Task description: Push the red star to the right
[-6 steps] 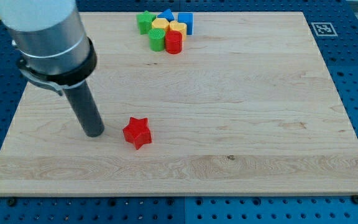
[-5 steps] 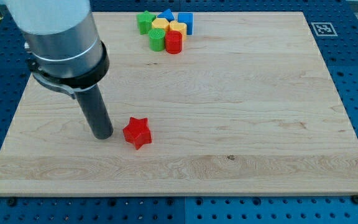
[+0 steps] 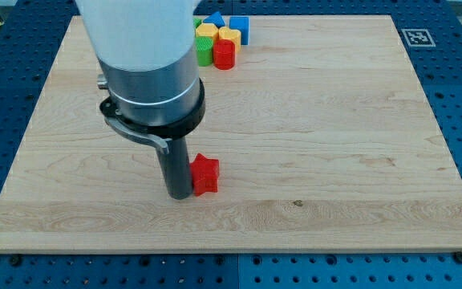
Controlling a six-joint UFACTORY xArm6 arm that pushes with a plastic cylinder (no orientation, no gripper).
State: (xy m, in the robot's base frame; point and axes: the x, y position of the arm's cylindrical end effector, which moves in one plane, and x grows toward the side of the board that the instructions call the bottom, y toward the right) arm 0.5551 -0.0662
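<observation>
while my tip (image 3: 180, 195) sits hard against the left side of the red star (image 3: 205, 174), we have the contact we need, low on the wooden board (image 3: 335, 120) and a little left of its middle. there is no claw on this arm to spread or close, only the bare rod, so everything rests on where it bears. the rod hides the star's left points, so we cannot tell exactly which face we are touching; from what shows, the tip looks slightly below the star's centre, and we judge that a push from there could spin the star or let it slip off toward the view's top. we should line the push through the star's middle and travel straight toward the view's right, slowly, correcting if it begins to turn. the board to the right of the star shows nothing in the way. the other blocks, among them a red cylinder (image 3: 224, 54), a green block (image 3: 204, 53), yellow blocks (image 3: 218, 34) and a blue block (image 3: 239, 28), are bunched at the view's top, well apart from our line.
</observation>
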